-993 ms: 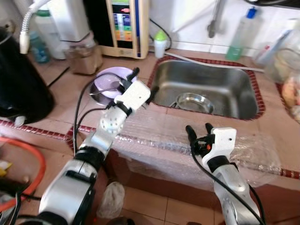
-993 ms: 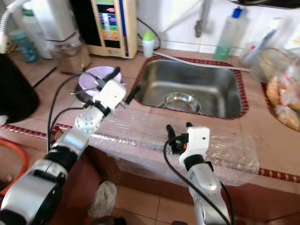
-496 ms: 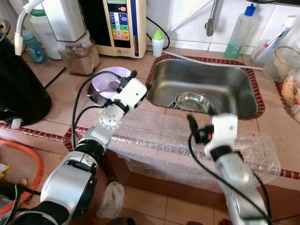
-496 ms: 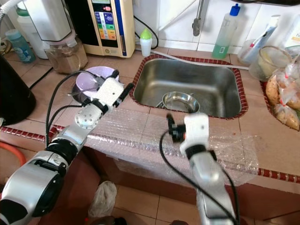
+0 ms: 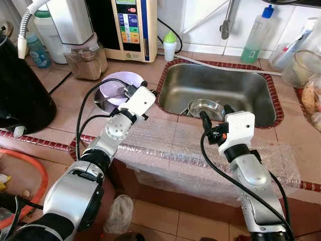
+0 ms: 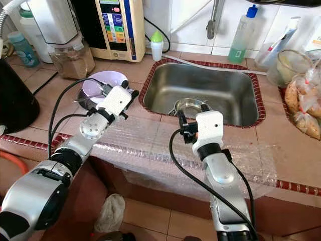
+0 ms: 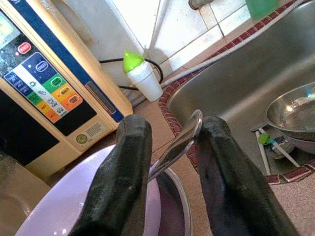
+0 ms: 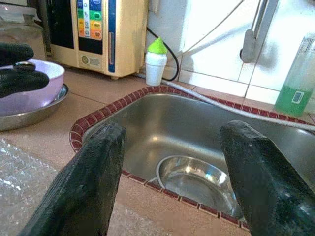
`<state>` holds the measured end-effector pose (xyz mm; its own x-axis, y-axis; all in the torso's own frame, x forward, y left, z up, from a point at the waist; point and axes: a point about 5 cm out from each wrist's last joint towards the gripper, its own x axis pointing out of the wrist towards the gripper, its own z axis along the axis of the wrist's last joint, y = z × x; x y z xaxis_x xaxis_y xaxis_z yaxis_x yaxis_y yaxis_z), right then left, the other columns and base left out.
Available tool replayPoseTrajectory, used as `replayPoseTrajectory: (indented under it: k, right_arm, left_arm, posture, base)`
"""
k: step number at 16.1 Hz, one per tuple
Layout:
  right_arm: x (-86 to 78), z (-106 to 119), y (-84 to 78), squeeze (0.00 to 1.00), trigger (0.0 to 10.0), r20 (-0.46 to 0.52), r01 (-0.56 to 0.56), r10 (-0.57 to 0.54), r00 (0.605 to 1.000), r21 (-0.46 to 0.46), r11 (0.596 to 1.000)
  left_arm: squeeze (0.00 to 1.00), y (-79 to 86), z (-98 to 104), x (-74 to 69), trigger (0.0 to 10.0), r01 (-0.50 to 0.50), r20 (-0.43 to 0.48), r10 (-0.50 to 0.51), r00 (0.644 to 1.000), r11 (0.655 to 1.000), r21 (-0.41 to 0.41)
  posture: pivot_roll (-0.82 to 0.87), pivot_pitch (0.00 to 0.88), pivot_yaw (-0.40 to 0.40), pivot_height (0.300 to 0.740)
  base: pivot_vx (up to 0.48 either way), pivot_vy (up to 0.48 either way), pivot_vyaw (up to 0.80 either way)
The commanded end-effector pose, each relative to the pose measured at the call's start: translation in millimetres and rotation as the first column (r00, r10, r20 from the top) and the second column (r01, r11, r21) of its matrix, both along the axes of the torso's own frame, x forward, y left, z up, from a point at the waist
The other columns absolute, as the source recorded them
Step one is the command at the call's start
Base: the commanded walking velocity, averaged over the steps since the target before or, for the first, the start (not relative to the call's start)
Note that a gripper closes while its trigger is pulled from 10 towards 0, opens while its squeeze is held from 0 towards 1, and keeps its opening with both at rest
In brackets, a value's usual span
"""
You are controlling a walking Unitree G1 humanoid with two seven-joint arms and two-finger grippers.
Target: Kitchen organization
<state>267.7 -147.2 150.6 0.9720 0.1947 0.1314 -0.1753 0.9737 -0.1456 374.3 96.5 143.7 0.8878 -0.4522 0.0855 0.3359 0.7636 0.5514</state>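
Counter (image 5: pixel 60 85): we see a tiled top with a red-brick edge; a sheet of bubble wrap (image 5: pixel 165 143) lies over its front edge, below both our arms.
Sink (image 5: pixel 220 88): we see a steel basin sunk in the counter, with a steel bowl (image 5: pixel 205 106) lying at its bottom, near the front wall.
Water machine (image 5: pixel 131 25): we see it standing against the back wall, behind the sink's left corner, with coloured buttons on its face.
Lilac bowl (image 5: pixel 116 89): we see it resting in a shallow steel dish (image 8: pixel 29 115) on the counter, just left of the sink.
Left gripper (image 7: pixel 172 147): ours sits over the lilac bowl's rim on the sink side; its two fingers are clamped on a metal spoon (image 7: pixel 179 142), whose head slants up between them.
Right gripper (image 8: pixel 172 167): ours hangs above the sink's front edge, pointing at the steel bowl, with its fingers spread wide and nothing between them.
Small white bottle (image 5: pixel 171 46): we see it with a green cap, upright beside the water machine, behind the sink.
Green soap bottle (image 5: pixel 257 35): upright at the back wall, behind the sink's right half.
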Motion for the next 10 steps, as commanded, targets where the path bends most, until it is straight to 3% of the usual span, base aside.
replayPoseTrajectory:
  k: [1,10]
  right_arm:
    - [2.7,0,2.2,0.00,10.0,0.006,-0.003,0.003,1.000,0.000,1.000]
    - [13.2,3,5.8,0.00,10.0,0.025,-0.016,0.016,1.000,0.000,1.000]
  left_arm:
    - [0.00,3.3,8,3.7,0.0,-0.010,0.026,0.010,1.000,1.000,0.010]
    - [0.00,6.5,14,5.2,0.0,-0.011,0.054,0.011,0.998,1.000,-0.010]
  posture:
    - [-0.17,0.000,0.080,0.740]
    - [-0.16,0.000,0.073,0.740]
  base:
    - [0.000,0.000,0.00]
    - [0.000,0.000,0.00]
